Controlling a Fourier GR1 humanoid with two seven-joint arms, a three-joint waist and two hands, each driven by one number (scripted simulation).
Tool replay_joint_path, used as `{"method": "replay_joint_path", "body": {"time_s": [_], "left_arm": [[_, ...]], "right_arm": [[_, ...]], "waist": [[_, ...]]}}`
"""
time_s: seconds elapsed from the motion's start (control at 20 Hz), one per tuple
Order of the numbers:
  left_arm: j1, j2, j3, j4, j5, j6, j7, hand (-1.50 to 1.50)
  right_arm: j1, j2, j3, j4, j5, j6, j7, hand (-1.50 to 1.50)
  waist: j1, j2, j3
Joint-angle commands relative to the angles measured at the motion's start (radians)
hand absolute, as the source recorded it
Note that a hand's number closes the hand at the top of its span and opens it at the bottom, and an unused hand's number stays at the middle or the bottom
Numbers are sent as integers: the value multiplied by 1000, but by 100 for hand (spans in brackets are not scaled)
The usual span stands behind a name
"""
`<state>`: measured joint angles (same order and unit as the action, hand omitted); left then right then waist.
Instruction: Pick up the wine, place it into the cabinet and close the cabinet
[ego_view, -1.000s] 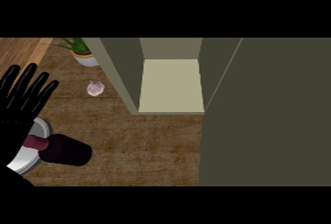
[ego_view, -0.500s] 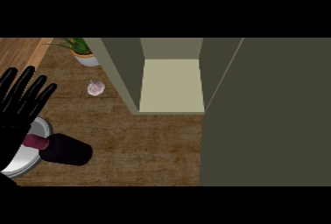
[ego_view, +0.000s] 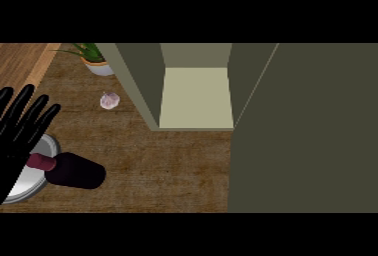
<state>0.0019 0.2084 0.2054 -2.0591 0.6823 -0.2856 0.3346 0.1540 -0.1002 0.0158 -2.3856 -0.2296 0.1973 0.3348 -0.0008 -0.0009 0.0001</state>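
Observation:
The wine bottle (ego_view: 72, 170) is dark with a maroon neck, and stands beside a round grey plate (ego_view: 38, 170) at the lower left of the head view. My left hand (ego_view: 21, 130) is at the left edge, fingers straight and spread upward, just left of the bottle's neck and apart from it. The cabinet (ego_view: 196, 97) stands open at the upper middle, showing a pale bare shelf. Its open door (ego_view: 303, 130) fills the right side of the view. My right hand does not show.
A small potted plant (ego_view: 92, 59) stands at the back left beside the cabinet. A pale pinkish garlic-like item (ego_view: 109, 100) lies on the wooden counter (ego_view: 170, 165) in front of it. The counter's left edge runs near the plant.
My left hand has slid a little further left and down toward the view's edge. The bottle, plate and cabinet have not moved.

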Motion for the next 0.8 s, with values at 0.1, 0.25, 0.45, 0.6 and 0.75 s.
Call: {"method": "replay_joint_path", "body": {"time_s": [0.1, 0.25, 0.45, 0.6, 0.75], "left_arm": [[79, 2, 27, -16, -12, -66, -5, -150], [40, -3, 56, 75, -59, -67, -49, -150], [43, -9, 69, 106, -63, -76, -45, -150], [32, 20, 112, 54, -36, -39, -3, -150], [125, 21, 160, 125, -52, -180, -104, -150]], "right_arm": [[-112, -8, -18, 8, -6, -39, 93, -150], [-17, -11, -64, -44, -64, -1, 59, -150], [4, 20, 16, -55, 13, 7, 50, -150], [7, 20, -6, -66, -9, 13, 58, -150], [23, 82, 98, -38, 100, -15, 19, -150]], "waist": [[5, 0, 0], [-2, 0, 0], [-2, 0, 0], [-1, 0, 0], [2, 0, 0]]}}
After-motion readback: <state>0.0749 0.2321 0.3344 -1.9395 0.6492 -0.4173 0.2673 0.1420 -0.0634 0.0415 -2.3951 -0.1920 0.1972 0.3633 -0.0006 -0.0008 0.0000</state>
